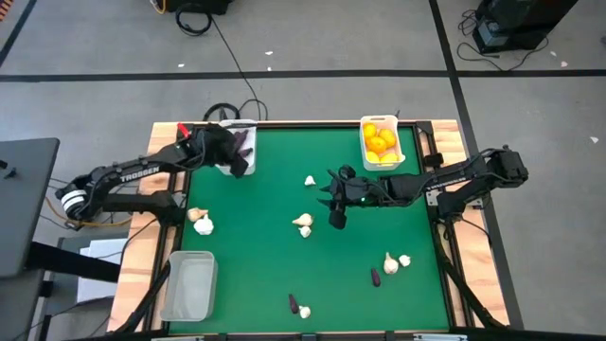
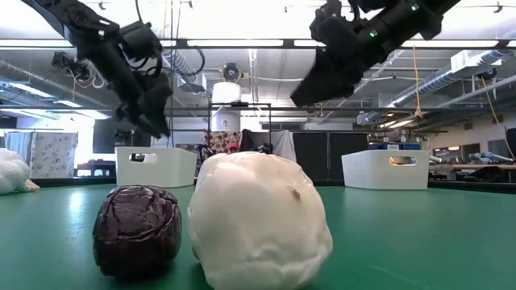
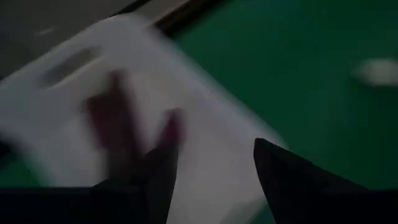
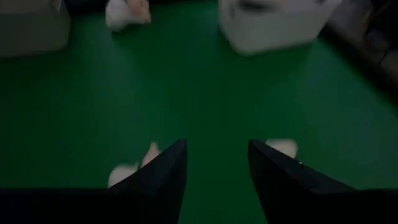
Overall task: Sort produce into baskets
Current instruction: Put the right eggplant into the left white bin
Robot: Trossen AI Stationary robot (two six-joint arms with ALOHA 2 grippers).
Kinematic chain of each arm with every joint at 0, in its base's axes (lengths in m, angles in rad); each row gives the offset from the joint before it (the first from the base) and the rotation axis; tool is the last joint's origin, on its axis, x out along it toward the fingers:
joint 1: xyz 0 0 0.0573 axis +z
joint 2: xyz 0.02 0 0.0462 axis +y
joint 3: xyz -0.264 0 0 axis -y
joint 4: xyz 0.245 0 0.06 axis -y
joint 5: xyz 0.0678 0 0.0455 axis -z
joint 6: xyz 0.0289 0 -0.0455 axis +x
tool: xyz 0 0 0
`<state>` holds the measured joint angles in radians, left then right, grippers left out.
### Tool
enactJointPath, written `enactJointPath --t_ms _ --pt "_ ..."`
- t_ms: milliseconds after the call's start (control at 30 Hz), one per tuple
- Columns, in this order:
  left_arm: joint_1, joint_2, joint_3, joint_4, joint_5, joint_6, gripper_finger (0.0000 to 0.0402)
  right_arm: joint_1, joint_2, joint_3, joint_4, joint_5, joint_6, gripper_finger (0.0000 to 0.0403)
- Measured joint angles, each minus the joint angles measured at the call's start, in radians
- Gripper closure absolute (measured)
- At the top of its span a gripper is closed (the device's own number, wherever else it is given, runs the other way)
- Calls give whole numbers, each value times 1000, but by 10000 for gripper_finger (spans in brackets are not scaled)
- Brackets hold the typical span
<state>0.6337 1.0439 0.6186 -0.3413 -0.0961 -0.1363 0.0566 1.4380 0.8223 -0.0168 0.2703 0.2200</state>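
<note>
My left gripper (image 1: 237, 159) hangs open and empty over the far-left white basket (image 1: 242, 128). The basket holds dark purple eggplants, which show blurred in the left wrist view (image 3: 118, 124) beyond my open gripper (image 3: 214, 180). My right gripper (image 1: 336, 218) is open and empty above the table's middle, near a garlic bulb (image 1: 303, 223). In its wrist view (image 4: 217, 174) garlic bulbs (image 4: 283, 148) lie on either side of the fingers. A white basket (image 1: 398, 156) at the far right holds yellow and orange citrus (image 1: 379, 142). A clear basket (image 1: 189, 284) stands at the near left.
Garlic bulbs lie loose on the green mat at the left (image 1: 201, 221), far middle (image 1: 310, 180) and near right (image 1: 393, 262). Small eggplants lie near the front (image 1: 376, 277) (image 1: 293, 303). One eggplant (image 2: 137, 229) and one garlic bulb (image 2: 258, 217) lie right before the low camera.
</note>
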Motion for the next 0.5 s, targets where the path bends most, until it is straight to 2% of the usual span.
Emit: enactJointPath --t_ms 133,333,500 --pt "-111 -40 0 67 152 29 184 18 0 0 -221 -126 83 222" --pt "-341 -57 0 189 181 74 184 80 -4 17 -549 -186 334 225" --pt "-513 -14 0 340 224 152 184 156 -13 76 -720 -237 571 226"
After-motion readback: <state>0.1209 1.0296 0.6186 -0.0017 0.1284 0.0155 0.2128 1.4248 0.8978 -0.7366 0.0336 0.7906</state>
